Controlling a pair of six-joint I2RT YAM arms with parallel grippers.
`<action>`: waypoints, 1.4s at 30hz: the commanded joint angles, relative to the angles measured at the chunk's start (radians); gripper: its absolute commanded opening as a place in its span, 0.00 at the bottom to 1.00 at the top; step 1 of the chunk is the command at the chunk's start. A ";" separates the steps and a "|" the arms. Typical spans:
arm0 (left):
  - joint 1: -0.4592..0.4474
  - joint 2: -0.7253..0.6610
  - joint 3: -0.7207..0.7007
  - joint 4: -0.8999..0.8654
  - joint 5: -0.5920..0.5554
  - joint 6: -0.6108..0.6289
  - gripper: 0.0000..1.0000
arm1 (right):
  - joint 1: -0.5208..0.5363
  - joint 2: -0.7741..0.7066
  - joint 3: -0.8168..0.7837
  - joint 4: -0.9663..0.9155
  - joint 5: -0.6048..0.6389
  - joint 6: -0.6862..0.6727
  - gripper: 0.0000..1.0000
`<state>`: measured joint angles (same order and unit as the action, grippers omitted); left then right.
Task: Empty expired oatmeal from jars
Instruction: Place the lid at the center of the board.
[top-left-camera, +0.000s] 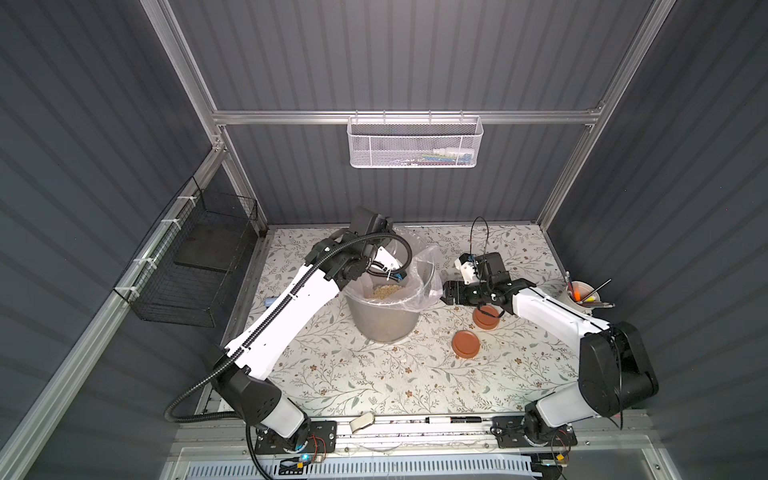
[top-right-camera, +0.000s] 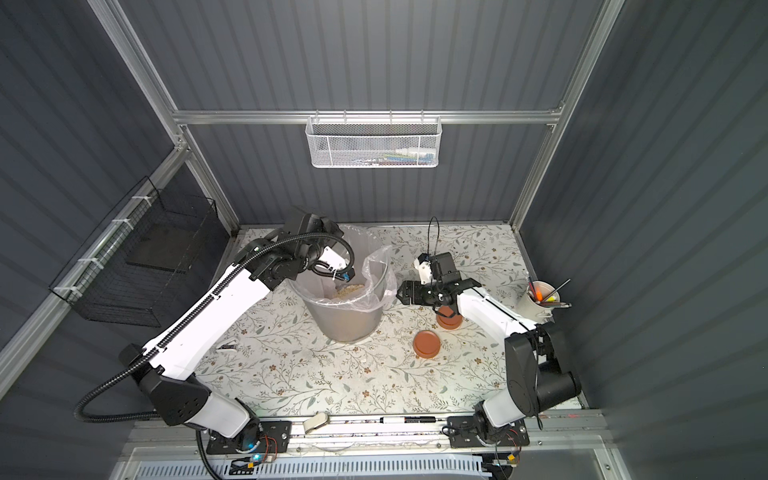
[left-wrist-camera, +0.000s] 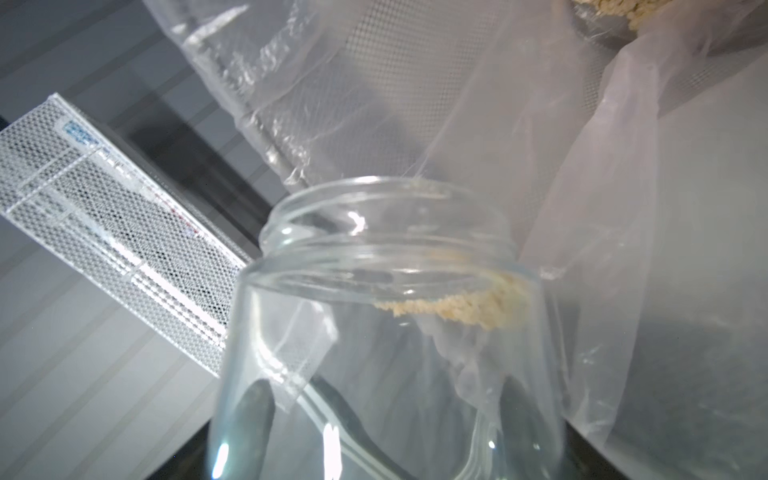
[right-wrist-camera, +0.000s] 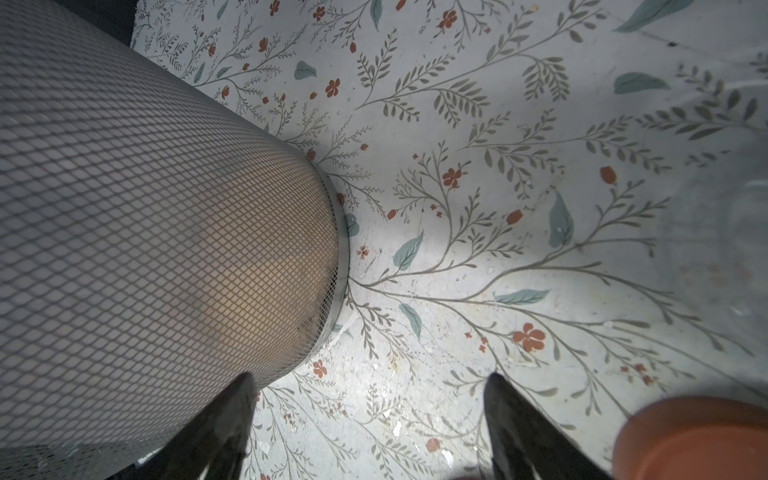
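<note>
A: State of left tool (left-wrist-camera: 384, 411)?
B: Clamped on clear glass jar (left-wrist-camera: 386, 257), mouth tipped into clear-lined grey mesh bin (top-left-camera: 382, 324); few beige oatmeal flakes (left-wrist-camera: 465, 305) cling at its shoulder.
A: And right tool (right-wrist-camera: 370, 378)?
B: Jaws spread wide, empty, beside the bin above floral tabletop (right-wrist-camera: 498, 249).

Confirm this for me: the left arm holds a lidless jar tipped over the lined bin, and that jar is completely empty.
Wrong on one point: the jar is not completely empty. The left wrist view shows a small clump of oatmeal lodged just under its neck. The rest stands: the left jaws hold it, lidless, tipped over the lined bin.
</note>
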<state>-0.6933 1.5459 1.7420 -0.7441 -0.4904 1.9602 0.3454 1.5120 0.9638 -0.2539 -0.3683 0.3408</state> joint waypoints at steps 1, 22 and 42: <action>-0.005 -0.010 -0.009 0.016 0.002 0.011 0.00 | -0.003 -0.011 0.012 0.000 0.000 0.001 0.85; -0.007 -0.021 0.124 0.096 0.174 -0.394 0.00 | -0.011 0.003 0.015 0.022 -0.018 0.024 0.85; 0.198 -0.260 -0.149 0.216 0.542 -1.229 0.00 | -0.011 -0.017 0.040 -0.026 -0.004 0.026 0.85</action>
<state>-0.5148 1.3468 1.6287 -0.6533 -0.0681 0.9058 0.3389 1.5120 0.9695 -0.2512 -0.3771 0.3637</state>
